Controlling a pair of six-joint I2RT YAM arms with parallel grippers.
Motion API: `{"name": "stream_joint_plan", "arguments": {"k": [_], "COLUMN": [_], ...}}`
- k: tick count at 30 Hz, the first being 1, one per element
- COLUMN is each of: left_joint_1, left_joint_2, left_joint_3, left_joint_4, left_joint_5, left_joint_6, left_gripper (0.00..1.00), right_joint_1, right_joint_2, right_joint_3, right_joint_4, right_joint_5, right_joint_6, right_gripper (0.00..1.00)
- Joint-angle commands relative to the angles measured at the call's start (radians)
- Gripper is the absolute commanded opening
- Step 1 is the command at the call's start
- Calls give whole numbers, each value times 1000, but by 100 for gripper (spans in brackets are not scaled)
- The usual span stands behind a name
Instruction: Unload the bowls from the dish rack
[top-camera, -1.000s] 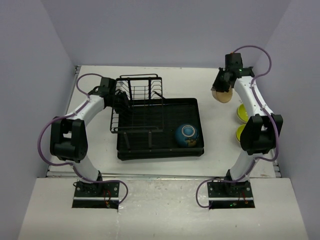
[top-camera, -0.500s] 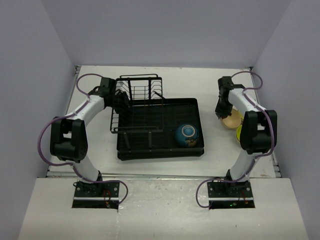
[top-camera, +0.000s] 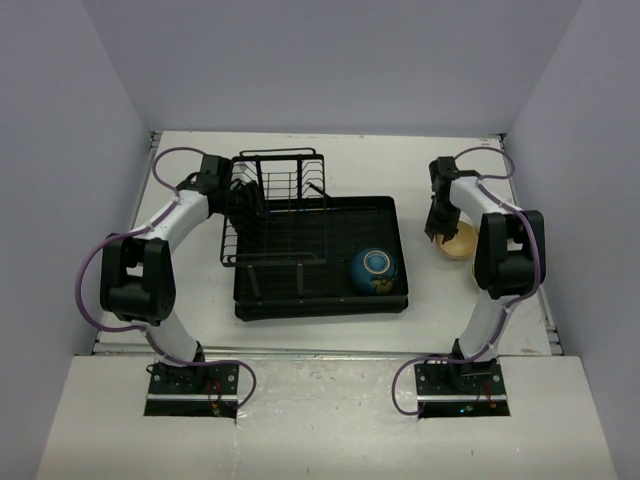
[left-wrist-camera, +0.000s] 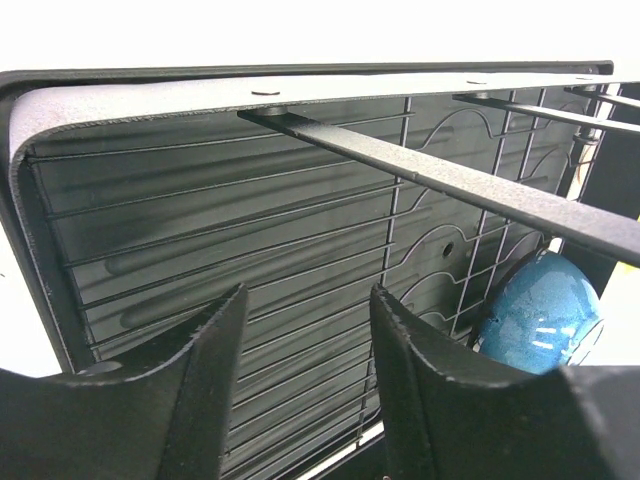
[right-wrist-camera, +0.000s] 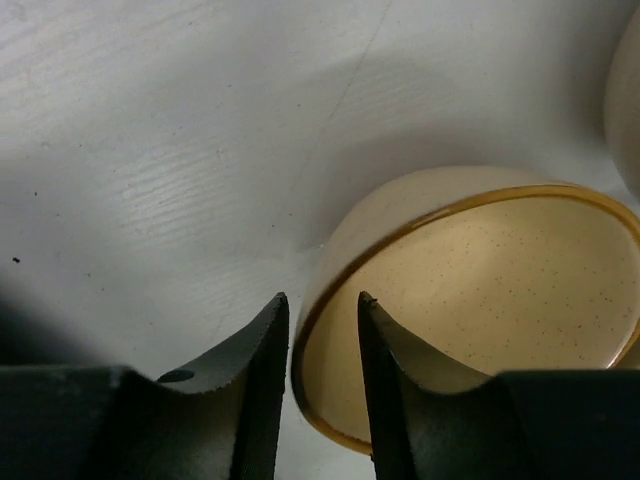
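The black dish rack (top-camera: 280, 160) and its tray (top-camera: 320, 302) stand left of centre. A glossy blue bowl (top-camera: 375, 270) lies in the tray's near right corner and also shows in the left wrist view (left-wrist-camera: 540, 320). My left gripper (top-camera: 236, 205) is open and empty inside the wire rack (left-wrist-camera: 420, 180), its fingers (left-wrist-camera: 205, 380) over the rack floor. My right gripper (top-camera: 440, 232) is partly open over the near rim of a tan bowl (top-camera: 460, 241), one finger inside and one outside (right-wrist-camera: 322, 297). The tan bowl (right-wrist-camera: 480, 300) sits low on the white table.
The pale curved side of another bowl (right-wrist-camera: 628, 100) shows at the right edge of the right wrist view. My right arm (top-camera: 510, 250) folds over the table's right strip and hides what lies under it. Walls close in on the left, back and right.
My right gripper has carried the tan bowl from high at the back right down and nearer, to the table. The right arm now covers two green bowls seen earlier. The left arm has not moved.
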Motion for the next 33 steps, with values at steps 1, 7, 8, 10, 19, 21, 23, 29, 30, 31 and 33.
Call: {"name": "stream_joint_plan", "arguments": {"k": [1, 7, 8, 10, 19, 21, 23, 29, 30, 31, 33], "left_joint_1": [-19, -19, -19, -19, -19, -20, -20, -20, -20, -20, -22], "left_joint_2": [-15, -35, -39, -49, -93, -108, -118, -185, -190, -191, -196], "left_joint_3": [-13, -24, -30, -32, -55, -79, -98, -130, -141, -145, -162], "left_joint_4": [-19, -19, -16, -13, -2, 8, 10, -19, -19, -19, -21], "left_joint_5": [12, 15, 24, 33, 75, 81, 84, 81, 91, 99, 115], "left_joint_6": [7, 15, 15, 16, 26, 26, 29, 55, 55, 55, 56], "left_gripper": [54, 60, 61, 62, 53, 44, 40, 36, 36, 35, 32], "right_joint_1": [34, 91, 99, 119, 233, 273, 295, 369, 382, 392, 422], "right_joint_2": [-10, -79, -95, -117, -356, -422, -459, -556, -565, -570, -570], "right_joint_3": [41, 107, 124, 182, 242, 187, 123, -14, -29, -60, -84], "right_joint_4": [11, -52, -69, -130, -290, -304, -301, -261, -255, -244, -212], "right_joint_5": [3, -18, -6, 0, -152, -190, -224, -279, -296, -305, -319], "right_joint_6": [-8, 25, 32, 44, 52, 71, 76, 123, 136, 145, 171], "right_gripper": [36, 64, 66, 70, 31, 0, 0, 0, 0, 0, 0]}}
